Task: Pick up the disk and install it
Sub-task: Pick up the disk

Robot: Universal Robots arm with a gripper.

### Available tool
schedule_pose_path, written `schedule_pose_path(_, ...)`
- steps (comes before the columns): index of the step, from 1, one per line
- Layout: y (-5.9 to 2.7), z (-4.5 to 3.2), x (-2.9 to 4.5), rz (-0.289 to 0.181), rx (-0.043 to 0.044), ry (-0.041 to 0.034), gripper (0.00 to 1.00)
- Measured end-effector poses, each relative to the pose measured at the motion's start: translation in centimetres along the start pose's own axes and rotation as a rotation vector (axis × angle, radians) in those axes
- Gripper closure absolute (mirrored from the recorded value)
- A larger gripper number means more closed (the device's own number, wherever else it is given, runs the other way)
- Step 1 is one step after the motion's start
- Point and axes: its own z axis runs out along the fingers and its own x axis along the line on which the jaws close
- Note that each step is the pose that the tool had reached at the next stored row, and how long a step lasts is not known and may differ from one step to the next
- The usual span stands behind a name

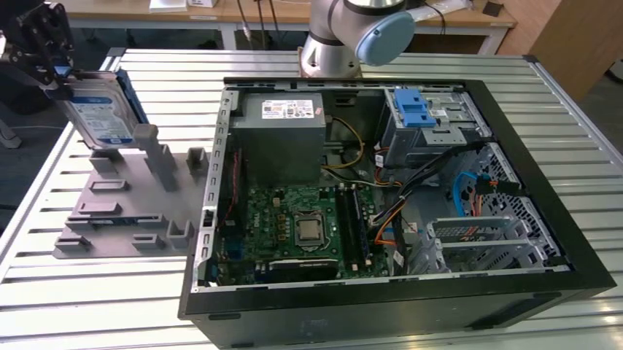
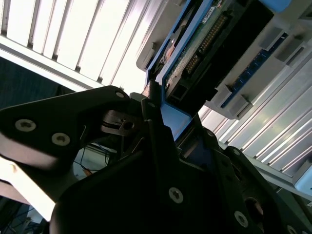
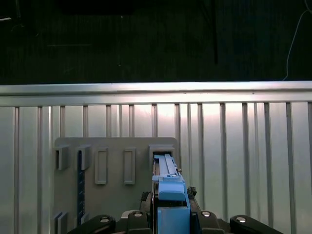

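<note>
In the exterior view the disk [image 1: 98,109], a silver drive with a white-and-blue label and blue rails, stands on edge at the far left. Its lower end is at an upright slot of the grey fixture [image 1: 107,219]; whether it still rests in the slot I cannot tell. My black gripper [image 1: 60,76] is shut on the disk's upper end. The first wrist view looks down along the blue rail [image 3: 170,195] clamped in the gripper [image 3: 171,214], with the fixture [image 3: 112,165] underneath. The second wrist view shows the disk's circuit-board side [image 2: 214,44] beyond the gripper [image 2: 161,122].
An open black computer case [image 1: 389,310] lies on the slatted metal table [image 1: 98,306], to the exterior view's right of the fixture. Inside are a grey power supply [image 1: 282,127], a green motherboard [image 1: 292,226] and a drive cage with a blue latch [image 1: 419,113]. The arm's base [image 1: 341,36] stands behind the case.
</note>
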Motion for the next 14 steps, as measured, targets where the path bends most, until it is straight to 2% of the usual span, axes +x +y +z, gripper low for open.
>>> schedule_pose_path(14,0.06,-2.23,-0.06,0.000,0.0000,0.0000,0.64)
